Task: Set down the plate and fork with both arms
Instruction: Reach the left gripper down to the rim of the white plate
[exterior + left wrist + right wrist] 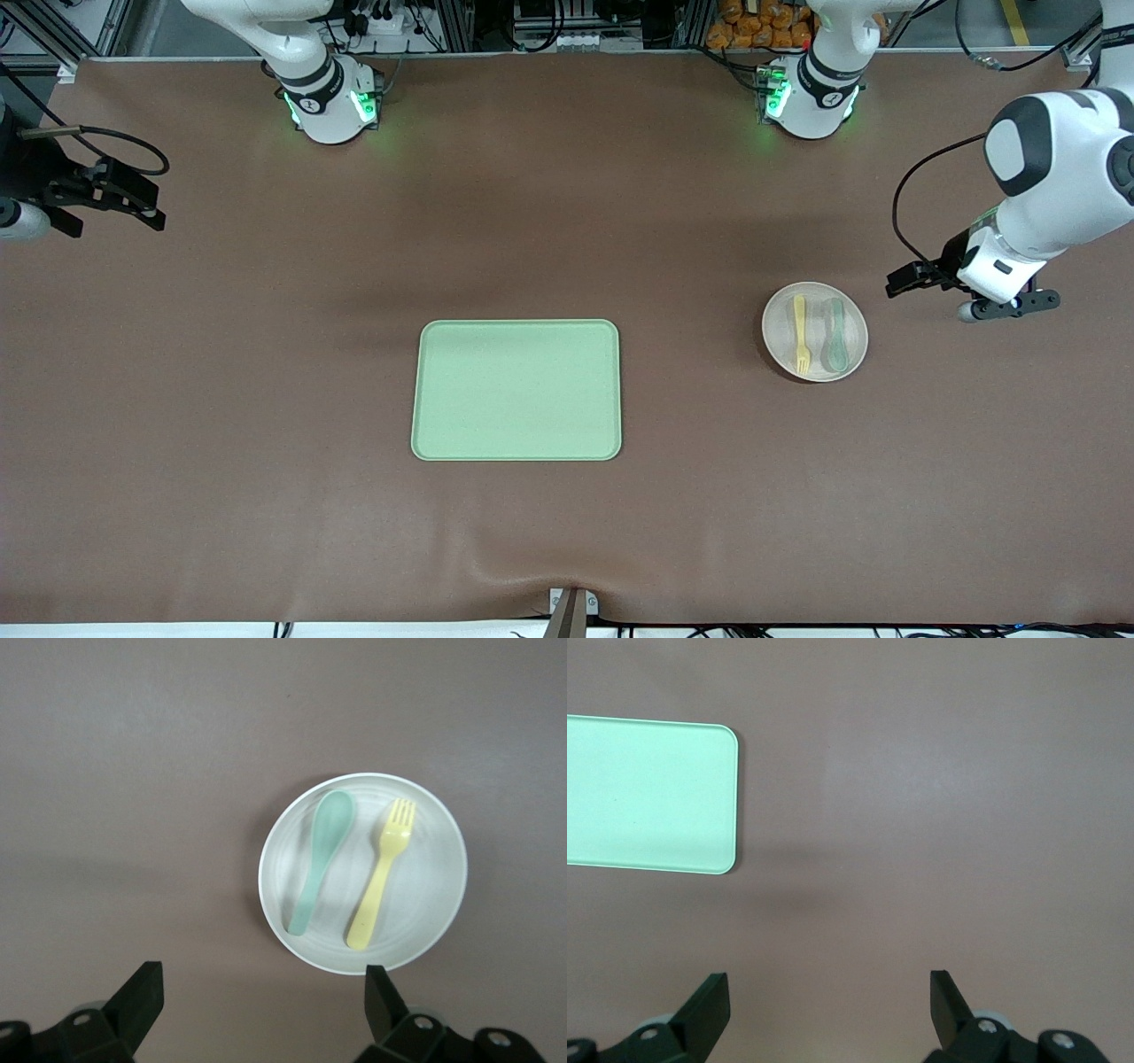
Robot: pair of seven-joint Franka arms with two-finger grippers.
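Brown table [266, 399] takes up most of the front view. Light-green tray [516, 390], rectangular w/ rounded corners, lies flat near the middle, toward the front camera's edge; one end of it shows in the right wrist view [647, 797].

Left arm [1054, 177] reaches in at its own end of the table, left gripper [970, 297] up in the air over bare table just beside the plate. Fingers [142, 992] spread wide, nothing between them. Right arm waits at its end of the table; right gripper [133, 199] hangs over bare cloth, well apart from the tray. Its fingers [713, 1001] also stand wide apart, holding nothing.

Plate [815, 331], small, round, off-white, sits on the table toward the left arm's end, well apart from the tray. On it, side by side and not touching: grey-green spoon [835, 334] and pale yellow fork [801, 332]. Fork tines point toward the front camera, probably resting flat on the plate, though that's hard to judge.
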